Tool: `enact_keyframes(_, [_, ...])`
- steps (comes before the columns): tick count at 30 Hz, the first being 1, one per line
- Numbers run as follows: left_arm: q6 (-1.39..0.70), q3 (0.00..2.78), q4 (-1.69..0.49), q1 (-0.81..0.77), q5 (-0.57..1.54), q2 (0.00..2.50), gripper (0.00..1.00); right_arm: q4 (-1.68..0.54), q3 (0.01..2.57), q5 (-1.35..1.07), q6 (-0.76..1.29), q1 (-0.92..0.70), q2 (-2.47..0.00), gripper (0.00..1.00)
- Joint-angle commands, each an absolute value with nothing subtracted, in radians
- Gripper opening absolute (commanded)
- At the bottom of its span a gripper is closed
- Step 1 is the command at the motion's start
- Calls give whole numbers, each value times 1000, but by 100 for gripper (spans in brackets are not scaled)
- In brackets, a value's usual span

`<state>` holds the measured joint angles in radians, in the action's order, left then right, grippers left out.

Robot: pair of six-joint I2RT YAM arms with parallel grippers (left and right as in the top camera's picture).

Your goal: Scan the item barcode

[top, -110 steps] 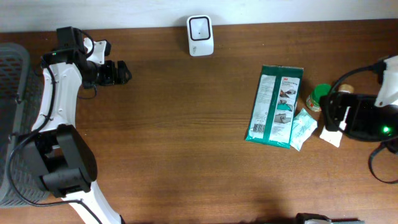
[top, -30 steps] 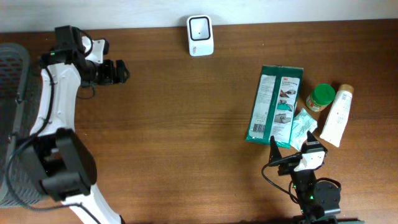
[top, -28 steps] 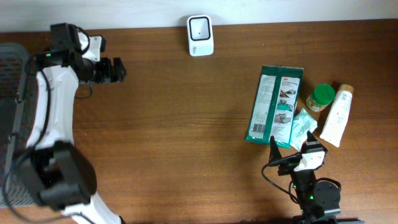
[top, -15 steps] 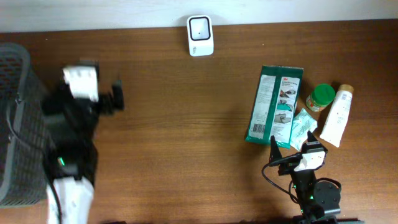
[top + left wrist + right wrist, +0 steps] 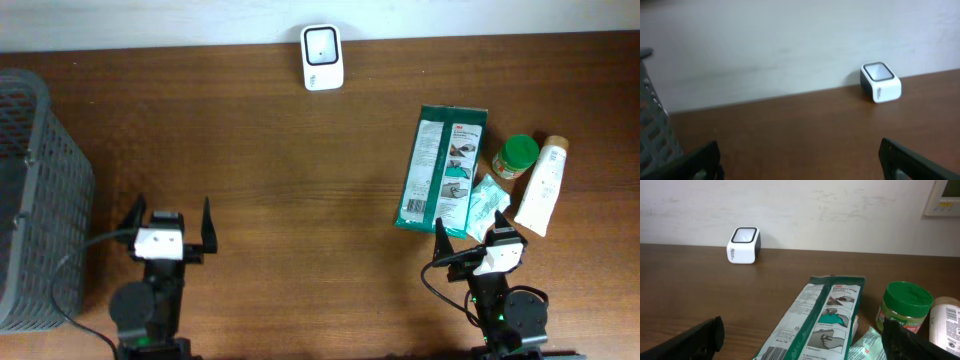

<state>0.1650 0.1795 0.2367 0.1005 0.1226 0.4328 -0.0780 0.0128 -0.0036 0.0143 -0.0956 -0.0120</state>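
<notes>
Right hand [image 5: 468, 247]: spread wide, gripping nothing, parked well above the near edge of the worktop [image 5: 300, 200] and aimed toward the far wall. Fingertips only at the bottom corners of the right wrist view. Just ahead, the long green packet [image 5: 815, 325], lying flat, printed face up, with what looks like a barcode near its close end. Probably the item to scan, and nearest for a pickup. Tucked against the packet's right side, a small pale green sachet [image 5: 488, 205]; beyond that, a green-lidded jar [image 5: 905, 307] standing upright and a white tube [image 5: 540, 186] lying down. All bunched together on the right side, likely staged as a queue within that arm's reach.

Left hand [image 5: 170, 224]: likewise spread and empty, raised above the near edge, well apart from everything.

Farther out, the white scanner [image 5: 322, 43] against the far edge, centred between the arms, window tilted up and forward, presumably so either arm can present a code. Dark mesh basket [image 5: 40, 200] at the left edge. Worktop dark brown wood grain. Behind it, a plain off-white wall, scuffed, with a small panel at upper right.
</notes>
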Motion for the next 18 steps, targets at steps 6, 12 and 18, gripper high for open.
enact_keyframes(6, [334,9,176,65,104,179,99,-82,6,5,7,-104,-3,98])
enact_keyframes(12, [395,9,17,64,101,51,99,-82,6,5,7,-104,-3,98])
enact_keyframes(18, [395,9,-75,57,85,5,99,-82,6,5,7,-104,-3,98])
